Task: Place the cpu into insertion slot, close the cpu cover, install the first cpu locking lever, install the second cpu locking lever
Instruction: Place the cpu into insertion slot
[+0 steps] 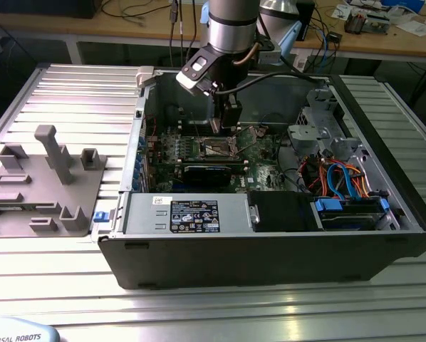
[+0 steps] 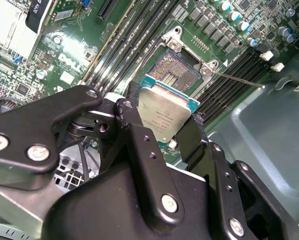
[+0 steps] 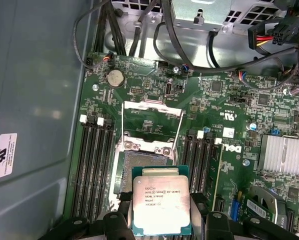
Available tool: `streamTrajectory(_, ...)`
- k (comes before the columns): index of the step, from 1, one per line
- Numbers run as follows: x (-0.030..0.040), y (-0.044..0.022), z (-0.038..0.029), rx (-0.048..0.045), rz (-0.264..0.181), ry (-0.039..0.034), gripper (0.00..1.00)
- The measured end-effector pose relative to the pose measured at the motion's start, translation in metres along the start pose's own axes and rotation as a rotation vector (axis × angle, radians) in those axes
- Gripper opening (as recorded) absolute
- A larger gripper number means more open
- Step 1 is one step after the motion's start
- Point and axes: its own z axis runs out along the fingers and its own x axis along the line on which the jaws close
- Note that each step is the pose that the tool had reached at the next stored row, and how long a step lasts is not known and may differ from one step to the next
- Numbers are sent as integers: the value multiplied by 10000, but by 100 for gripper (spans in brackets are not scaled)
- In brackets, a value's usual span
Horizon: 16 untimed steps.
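Observation:
My gripper [image 2: 164,136] is shut on the cpu [image 3: 161,205], a flat square chip with a silver-grey top, one black finger [image 2: 135,131] on each of two opposite edges. The cpu hangs a little above the green motherboard, partly over the insertion slot [image 3: 139,165], whose dark pin field shows in both wrist views [image 2: 180,70]. Beyond the slot, the cpu cover [image 3: 152,122] stands swung open as a silvery frame with a square window. A thin locking lever [image 2: 239,79] sticks out beside the slot. In the exterior view my gripper [image 1: 217,127] hovers inside the open computer case, above the slot [image 1: 220,147].
Long black memory slots [image 3: 92,165] flank the socket on both sides. A finned heat sink [image 3: 282,155] and black cables [image 3: 189,50] lie nearby. The case holds a power supply [image 1: 191,214] and a drive cage with orange and blue cables [image 1: 341,178]. A grey fixture [image 1: 45,178] sits outside.

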Motion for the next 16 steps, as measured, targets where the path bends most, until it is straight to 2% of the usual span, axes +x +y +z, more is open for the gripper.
streamTrajectory(16, 0, 0, 3, -3, 187, -4, 54)
